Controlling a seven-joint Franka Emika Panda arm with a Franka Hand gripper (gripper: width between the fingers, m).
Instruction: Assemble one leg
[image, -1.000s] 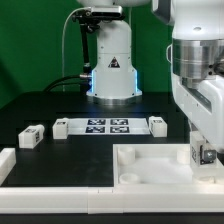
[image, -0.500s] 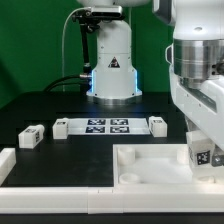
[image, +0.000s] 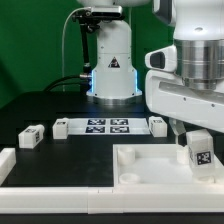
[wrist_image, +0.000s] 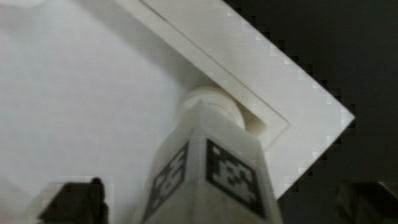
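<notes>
The gripper (wrist_image: 228, 205) has its jaws spread wide, one dark fingertip (wrist_image: 75, 200) on each side of the leg (image: 199, 153) with clear gaps, so nothing is grasped. The leg stands upright in a corner of the large white square panel (image: 140, 160), by its raised rim, at the exterior view's right. Behind, on the black table (image: 40, 105), lie the marker board (image: 106, 126) and three loose legs (image: 32, 136). A green backdrop (image: 30, 40) fills the rear.
</notes>
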